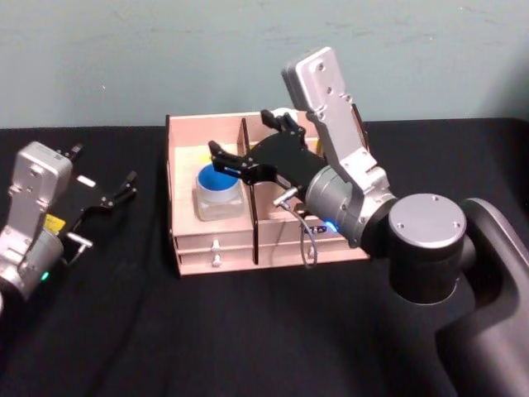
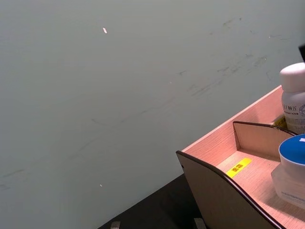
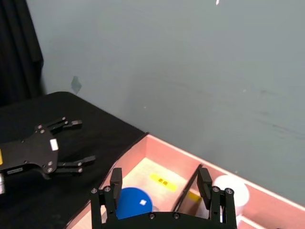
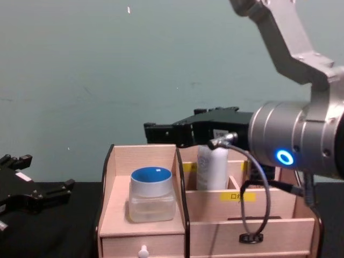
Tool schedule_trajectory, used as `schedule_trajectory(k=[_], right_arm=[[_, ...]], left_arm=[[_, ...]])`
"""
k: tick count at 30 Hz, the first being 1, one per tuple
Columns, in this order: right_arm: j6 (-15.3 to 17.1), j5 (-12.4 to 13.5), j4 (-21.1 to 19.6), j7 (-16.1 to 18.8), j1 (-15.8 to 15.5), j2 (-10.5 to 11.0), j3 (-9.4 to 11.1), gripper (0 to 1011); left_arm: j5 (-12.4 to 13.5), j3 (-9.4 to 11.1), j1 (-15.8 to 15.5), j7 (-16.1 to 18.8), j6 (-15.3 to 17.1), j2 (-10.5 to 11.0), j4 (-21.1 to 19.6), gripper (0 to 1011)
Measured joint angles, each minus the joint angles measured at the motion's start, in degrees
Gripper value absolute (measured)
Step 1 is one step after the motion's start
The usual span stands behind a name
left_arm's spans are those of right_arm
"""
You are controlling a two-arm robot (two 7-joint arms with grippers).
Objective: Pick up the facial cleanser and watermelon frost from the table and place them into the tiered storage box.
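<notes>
The tiered storage box (image 1: 186, 174) stands mid-table, light wood with yellow labels (image 2: 238, 167). A clear jar with a blue lid (image 1: 219, 190) (image 4: 152, 191) sits in its left compartment. A white-capped bottle (image 4: 211, 164) (image 2: 293, 98) stands upright in a back compartment beside it. I cannot read which is the facial cleanser and which the watermelon frost. My right gripper (image 1: 240, 132) (image 3: 160, 179) hovers open just above the box, over the jar and bottle, with nothing held. My left gripper (image 1: 103, 165) (image 3: 81, 142) rests open and apart, left of the box.
The table (image 1: 248, 331) is covered in black cloth, with a grey-green wall (image 1: 165, 58) close behind the box. The box has two small front drawers (image 1: 215, 252). A cable loop (image 4: 250, 204) hangs from my right wrist before the box front.
</notes>
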Motion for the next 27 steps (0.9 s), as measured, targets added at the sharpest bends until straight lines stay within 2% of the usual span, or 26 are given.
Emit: schedule_trajectory(k=[10,18,21,22,27], right_arm=[[-3.06,0.21,-2.84,-1.55,-1.9,2.42,1.95,1003],[-5.43,0.18,-5.68,-3.57,-4.71,4.59,5.68,1002],[-6.15,0.28,-6.12,-4.18,-5.5,5.01,7.37,1002],[-6.15,0.28,-6.12,-4.18,-5.5,5.01,7.37,1002],[-7.49,0.48,-6.37,-5.74,-6.59,5.37,10.48,1003]], left_arm=[[0.0,0.0,0.0,0.0,0.0,0.0,0.0,1001],[0.0,0.0,0.0,0.0,0.0,0.0,0.0,1001],[0.0,0.0,0.0,0.0,0.0,0.0,0.0,1001],[0.0,0.0,0.0,0.0,0.0,0.0,0.0,1001],[0.0,0.0,0.0,0.0,0.0,0.0,0.0,1001]])
